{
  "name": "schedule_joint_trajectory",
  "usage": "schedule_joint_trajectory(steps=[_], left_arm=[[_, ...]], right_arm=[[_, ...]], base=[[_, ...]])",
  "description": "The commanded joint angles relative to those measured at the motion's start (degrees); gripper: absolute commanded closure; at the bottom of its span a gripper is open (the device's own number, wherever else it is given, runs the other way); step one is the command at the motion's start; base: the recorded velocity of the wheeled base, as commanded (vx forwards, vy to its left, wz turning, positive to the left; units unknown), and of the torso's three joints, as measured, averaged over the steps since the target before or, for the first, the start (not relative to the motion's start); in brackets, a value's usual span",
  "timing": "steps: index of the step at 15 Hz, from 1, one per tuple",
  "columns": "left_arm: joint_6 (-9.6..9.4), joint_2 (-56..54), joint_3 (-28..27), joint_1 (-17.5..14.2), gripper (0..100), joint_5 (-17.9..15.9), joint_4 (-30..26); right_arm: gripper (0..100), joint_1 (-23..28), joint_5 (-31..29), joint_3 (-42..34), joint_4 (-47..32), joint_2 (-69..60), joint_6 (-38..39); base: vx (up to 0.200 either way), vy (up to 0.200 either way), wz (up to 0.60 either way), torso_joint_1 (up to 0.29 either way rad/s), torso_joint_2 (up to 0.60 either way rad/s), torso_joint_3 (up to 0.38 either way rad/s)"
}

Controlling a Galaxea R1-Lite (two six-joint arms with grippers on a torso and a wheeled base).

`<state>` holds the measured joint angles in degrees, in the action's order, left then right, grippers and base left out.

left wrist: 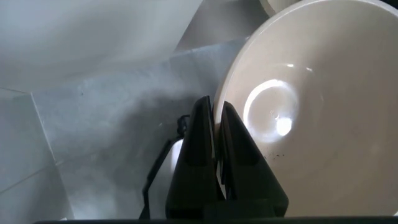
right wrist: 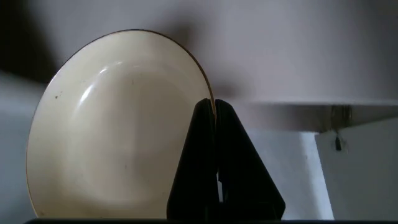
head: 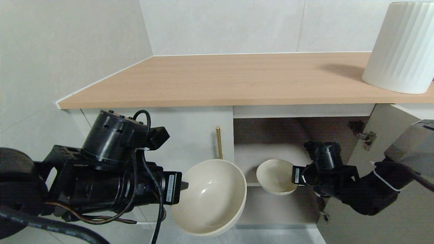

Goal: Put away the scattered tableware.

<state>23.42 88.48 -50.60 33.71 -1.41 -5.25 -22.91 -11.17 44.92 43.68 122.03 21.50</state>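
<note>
The large bowl is smooth, glossy cream glaze; the small bowl looks the same. The table is matt wood grain. The cupboard handle is brass-coloured metal; the ribbed white vessel, matt.

The tall white ribbed cylinder on the light wooden counter is running off the head view's top and right edges. The large round cream bowl is spilling past the left wrist view's frame, the small round cream bowl past the right's. Shadow is hiding the open cabinet's back.
</note>
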Motion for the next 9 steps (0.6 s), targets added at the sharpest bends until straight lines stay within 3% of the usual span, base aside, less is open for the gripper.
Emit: schedule_joint_trajectory(steps=[1, 5, 9], left_arm=[[0.05, 0.2, 0.0, 0.0, 100, 0.0, -0.3], [0.14, 1.6, -2.0, 0.1, 100, 0.1, -5.0], [0.14, 1.9, -2.0, 0.1, 100, 0.1, -5.4]], right_arm=[[100, 1.5, -1.9, 2.8, 0.8, 7.8, 0.8], [100, 2.2, -4.6, 7.5, 0.8, 11.6, 4.0], [100, 2.3, -8.6, 11.6, 0.4, 15.2, 4.8]], base=[[0.0, 0.0, 0.0, 0.0, 0.0, 0.0], [0.0, 0.0, 0.0, 0.0, 0.0, 0.0], [0.0, 0.0, 0.0, 0.0, 0.0, 0.0]])
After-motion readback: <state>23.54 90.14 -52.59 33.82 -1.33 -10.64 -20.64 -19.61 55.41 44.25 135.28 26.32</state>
